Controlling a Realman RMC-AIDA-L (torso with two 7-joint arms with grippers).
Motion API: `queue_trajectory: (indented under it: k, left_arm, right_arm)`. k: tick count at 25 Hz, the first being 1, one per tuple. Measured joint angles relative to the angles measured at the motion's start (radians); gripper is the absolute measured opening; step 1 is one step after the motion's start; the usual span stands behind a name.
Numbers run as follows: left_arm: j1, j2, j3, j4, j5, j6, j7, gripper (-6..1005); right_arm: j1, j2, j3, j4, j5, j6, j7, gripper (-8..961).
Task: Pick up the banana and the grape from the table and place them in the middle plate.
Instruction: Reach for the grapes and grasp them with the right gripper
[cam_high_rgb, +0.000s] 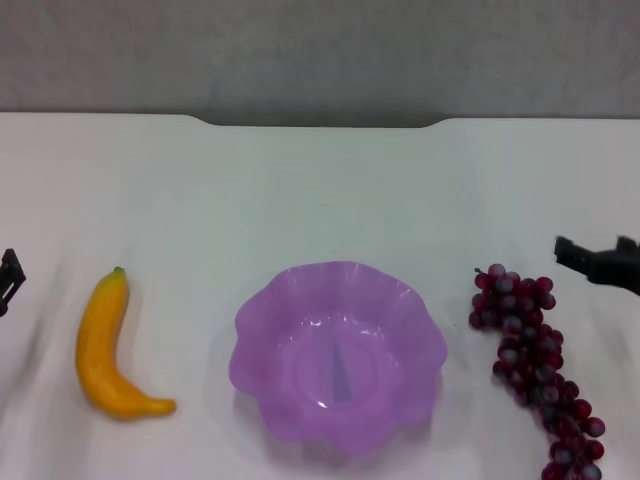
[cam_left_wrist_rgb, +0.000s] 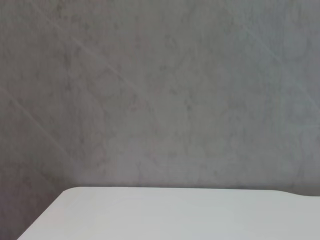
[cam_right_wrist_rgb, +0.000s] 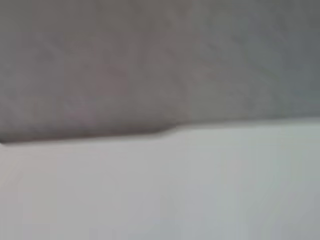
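Banana (cam_high_rgb: 108, 347) long axis near-far, stem far. Grape (cam_high_rgb: 536, 367) runs diagonally. Jaw states: right open, left cannot tell.

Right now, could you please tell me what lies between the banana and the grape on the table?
In the head view, the middle plate sits between the banana and the grape, with bare table on either side of it.

I found no legible text, label, brand, number or sign in any of my views. The banana (cam_high_rgb: 108, 347), the grape (cam_high_rgb: 535, 370) and the middle plate (cam_high_rgb: 338, 357) bore no markings, and the table (cam_high_rgb: 320, 190) was plain white. Both wrist views showed only unmarked table surface and grey wall.
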Motion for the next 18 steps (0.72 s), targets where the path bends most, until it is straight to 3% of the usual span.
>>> queue_trajectory:
  k: [5, 7, 10, 18]
  left_arm:
    - [-0.012, 0.000, 0.000, 0.000, 0.000, -0.001, 0.002, 883]
    - [-0.014, 0.000, -0.001, 0.000, 0.000, -0.001, 0.001, 882]
    - [-0.016, 0.000, -0.002, -0.003, 0.000, -0.001, 0.000, 882]
    - [-0.023, -0.001, -0.002, -0.001, 0.000, -0.003, 0.003, 880]
  right_arm:
    - [0.038, 0.108, 0.250, 0.063, 0.004, 0.435, -0.157, 893]
    - [0.089, 0.133, 0.311, 0.049, 0.007, 0.565, -0.222, 893]
    - [0.140, 0.136, 0.317, 0.017, 0.017, 0.642, -0.251, 894]
    - [0.189, 0.137, 0.300, -0.074, 0.021, 0.659, -0.260, 894]
